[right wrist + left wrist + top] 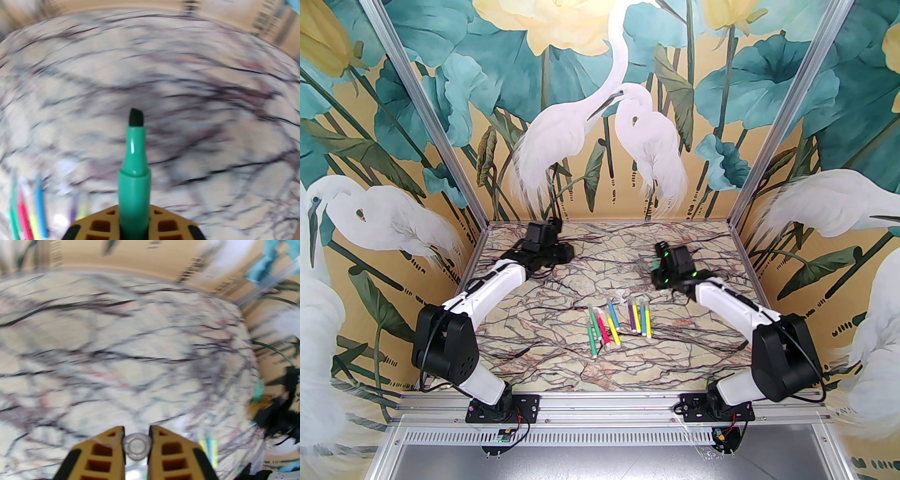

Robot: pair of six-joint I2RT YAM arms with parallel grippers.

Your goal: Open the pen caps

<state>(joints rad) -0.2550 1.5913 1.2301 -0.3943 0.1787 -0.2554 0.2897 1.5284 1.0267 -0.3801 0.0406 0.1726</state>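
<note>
Our left gripper point(137, 435) is clamped on a clear cap point(137, 447), which we see end-on between its jaws, above the marbled table point(117, 345). Our right gripper point(134, 212) grips a green pen point(134, 164) by its body — dark tip bare, pointing away. The other pens point(618, 321) lie side by side on the table — well apart from both grippers.

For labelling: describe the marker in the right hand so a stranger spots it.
Over the veined marble table, look to the right hand. It is shut on a teal-green plastic marker with a bare dark chisel tip. Unlike the coloured markers lying in a row, it is lifted.
</note>
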